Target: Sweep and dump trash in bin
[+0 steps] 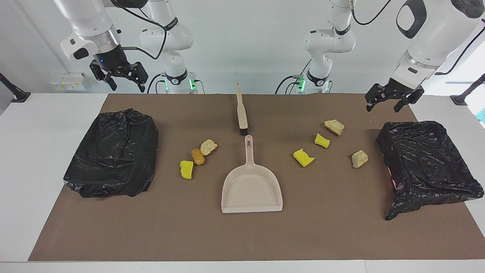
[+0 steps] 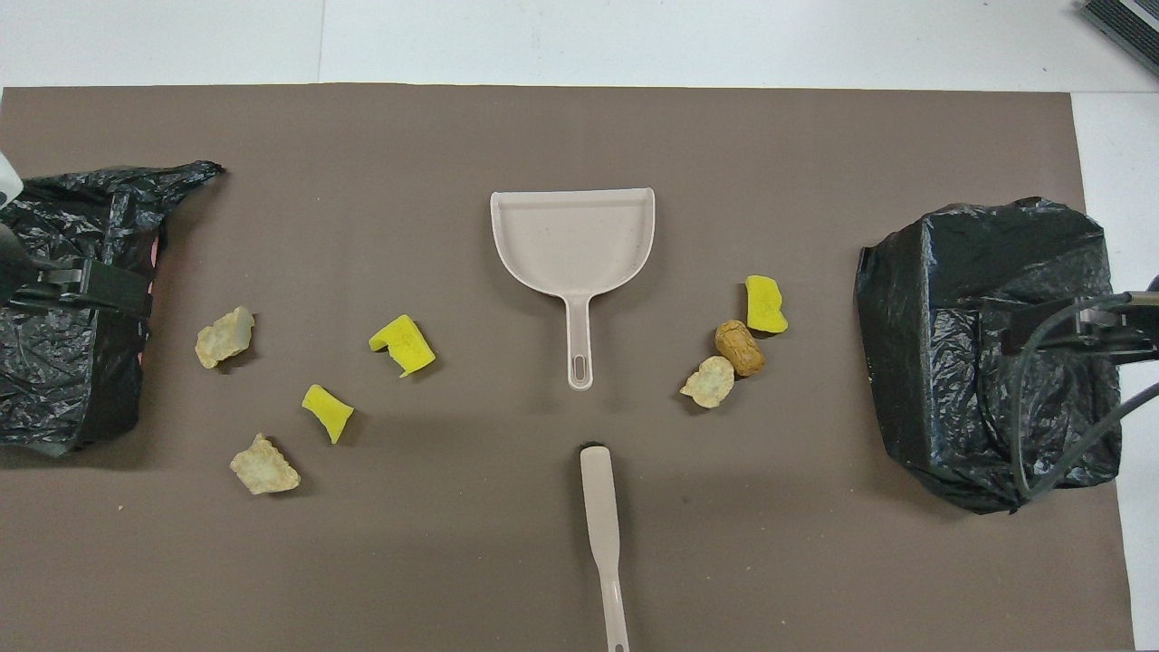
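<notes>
Both grippers, left (image 1: 394, 99) and right (image 1: 120, 77), hung released at the frame's upper corners. Trash (image 1: 303, 157) lay scattered mid-frame around the dustpan (image 1: 252, 189); careless brushing could've flicked pieces off-mat.

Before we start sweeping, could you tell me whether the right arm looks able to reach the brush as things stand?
Probably yes. The brush lies bare on the mat nearer the robots than the dustpan, and the right gripper hangs open and empty.
</notes>
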Robot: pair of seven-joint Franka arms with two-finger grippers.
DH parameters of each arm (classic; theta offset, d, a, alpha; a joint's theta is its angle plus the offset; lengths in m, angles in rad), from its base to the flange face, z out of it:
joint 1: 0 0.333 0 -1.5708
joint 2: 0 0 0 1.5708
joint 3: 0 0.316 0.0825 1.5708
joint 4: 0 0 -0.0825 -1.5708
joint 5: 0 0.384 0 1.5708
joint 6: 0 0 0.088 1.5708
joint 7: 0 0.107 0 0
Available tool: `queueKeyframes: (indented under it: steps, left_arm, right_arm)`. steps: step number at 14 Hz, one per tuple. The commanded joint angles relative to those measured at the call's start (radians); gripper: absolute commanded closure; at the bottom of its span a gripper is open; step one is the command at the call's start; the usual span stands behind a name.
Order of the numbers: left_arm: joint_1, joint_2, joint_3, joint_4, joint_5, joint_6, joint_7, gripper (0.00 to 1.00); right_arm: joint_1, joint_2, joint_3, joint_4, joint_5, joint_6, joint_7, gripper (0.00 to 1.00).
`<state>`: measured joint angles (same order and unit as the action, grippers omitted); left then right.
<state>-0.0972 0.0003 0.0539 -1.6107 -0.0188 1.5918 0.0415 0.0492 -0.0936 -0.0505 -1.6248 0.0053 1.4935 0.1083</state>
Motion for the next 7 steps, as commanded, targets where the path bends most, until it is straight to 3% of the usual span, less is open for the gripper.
queueKeyframes:
  steps: [1, 7]
  left_arm:
    - [0.004, -0.032, 0.0, -0.035, 0.019, -0.009, 0.017, 0.0]
    - [0.004, -0.031, 0.0, -0.032, 0.019, -0.01, 0.014, 0.0]
  right_arm:
    - [-0.011, -0.008, 0.0, -0.007, 0.019, 0.002, -0.024, 0.0]
    - [-0.006, -0.006, 0.003, -0.004, 0.019, 0.007, -0.025, 0.0]
